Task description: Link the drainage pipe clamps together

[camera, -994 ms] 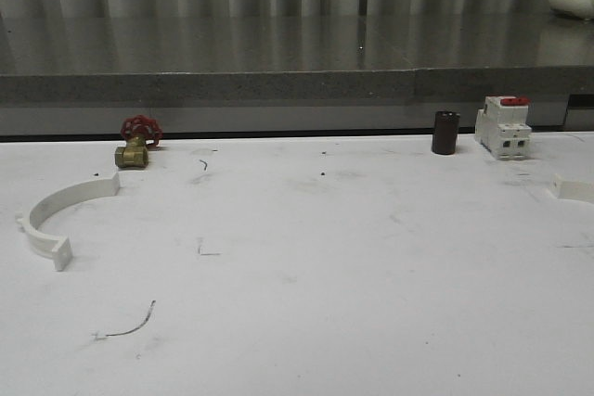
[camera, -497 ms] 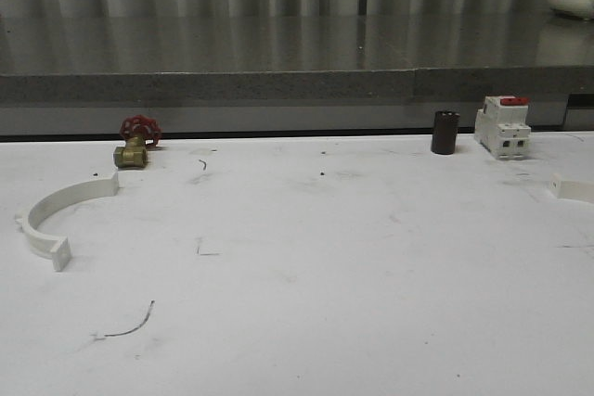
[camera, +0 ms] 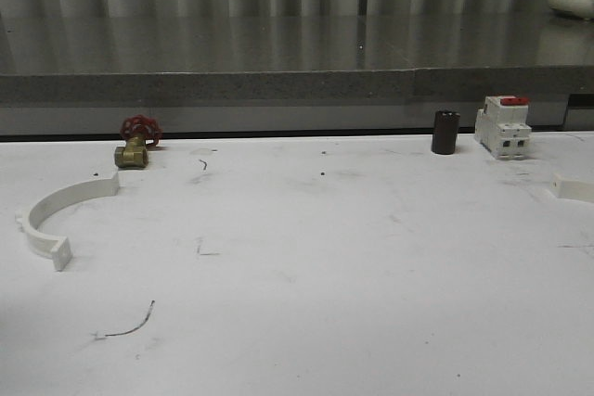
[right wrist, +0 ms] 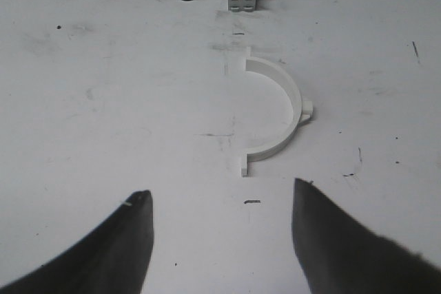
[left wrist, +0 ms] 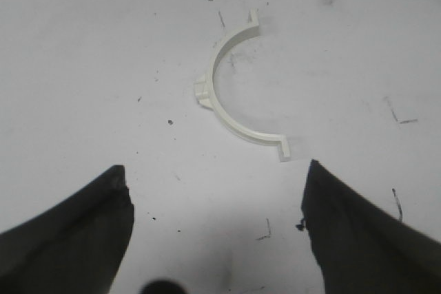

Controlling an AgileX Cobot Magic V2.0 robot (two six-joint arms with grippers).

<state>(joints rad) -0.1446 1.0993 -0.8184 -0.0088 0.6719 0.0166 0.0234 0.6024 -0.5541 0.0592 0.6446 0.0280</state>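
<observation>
White plastic clamp halves, left clamp half [camera: 58, 215] and right clamp half [right wrist: 274, 115], lie well apart, unjoined; left gripper [left wrist: 217, 228] and right gripper [right wrist: 222, 235] hover spread wide, empty.

Dim, flat light; grainy, slightly soft frames.
White tabletop [camera: 353, 257] is reading grey, shadows lying faint. Steel ledge [camera: 278, 44] behind is catching streaky reflections. Wrist views are blurring dark end effector fingers [left wrist: 69, 239] [right wrist: 344, 246]; corners are darkening.
</observation>
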